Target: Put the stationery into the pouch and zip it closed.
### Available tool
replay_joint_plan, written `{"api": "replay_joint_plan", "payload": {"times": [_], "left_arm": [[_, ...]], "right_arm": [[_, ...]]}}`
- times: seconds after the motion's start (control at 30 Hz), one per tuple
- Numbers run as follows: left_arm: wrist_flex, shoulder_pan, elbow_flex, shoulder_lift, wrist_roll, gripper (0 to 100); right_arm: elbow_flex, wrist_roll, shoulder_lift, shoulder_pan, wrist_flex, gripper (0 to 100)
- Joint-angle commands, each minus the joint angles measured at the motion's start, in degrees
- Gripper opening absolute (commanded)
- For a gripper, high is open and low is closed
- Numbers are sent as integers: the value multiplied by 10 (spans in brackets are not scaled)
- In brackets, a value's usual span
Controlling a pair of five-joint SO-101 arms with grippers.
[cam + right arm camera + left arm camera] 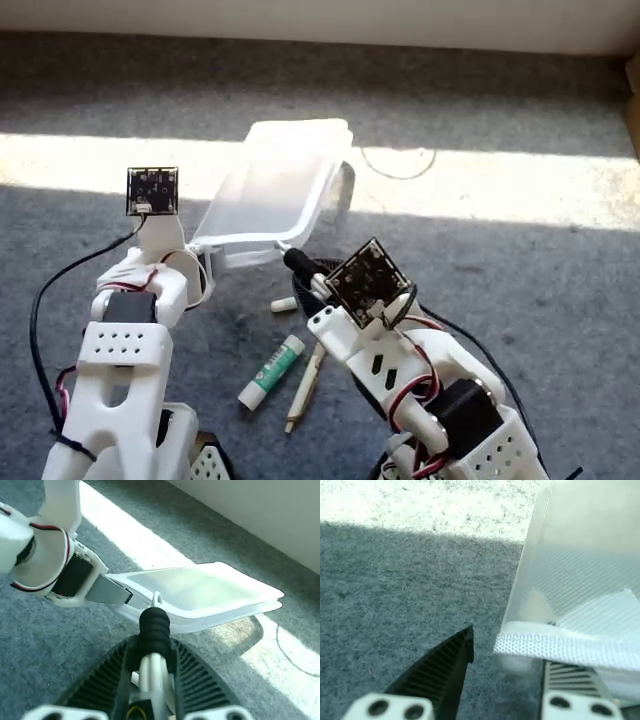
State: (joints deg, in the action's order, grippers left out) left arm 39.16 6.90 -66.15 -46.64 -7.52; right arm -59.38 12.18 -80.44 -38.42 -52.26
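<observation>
Conceivably the pen point(154, 625) clamped in the right gripper point(152, 647), lower centre, could snag the pouch point(200, 587) lip, because the part-open left gripper point(509, 654) only props it.

A: Where does the pouch point(275, 185) sit?
B: On the carpet point(520, 300), beyond both arms. Its near edge is raised and lies over 1 finger point(570, 677) of the left gripper point(517, 650), whose jaws stand apart.
A: And the pen point(154, 625)?
B: Between the jaws of the right gripper point(151, 645), its end near that same edge.
A: What lies on the floor?
B: 3 things between the arms: a glue stick point(271, 372) on the left, a pencil point(305, 388) just to its right, and a small stub point(284, 304) behind both, nearer the pouch.
</observation>
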Motion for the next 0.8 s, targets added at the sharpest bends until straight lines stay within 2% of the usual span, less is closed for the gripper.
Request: {"api": "replay_joint_plan", "payload": {"times": [0.0,0.2,0.57,0.7,0.77], "left_arm": [[-29,26,28,-13,-30,224],[-36,31,28,-9,-37,222],[-60,30,16,-10,-33,69],[-80,22,7,-12,4,3],[-77,13,7,-13,9,7]], "right_arm": [[51,8,-15,-8,-14,5],[78,7,-15,-8,-36,5],[76,7,-52,-7,-44,5],[75,8,-95,-7,-44,5],[74,8,-99,-7,-44,5]]}}
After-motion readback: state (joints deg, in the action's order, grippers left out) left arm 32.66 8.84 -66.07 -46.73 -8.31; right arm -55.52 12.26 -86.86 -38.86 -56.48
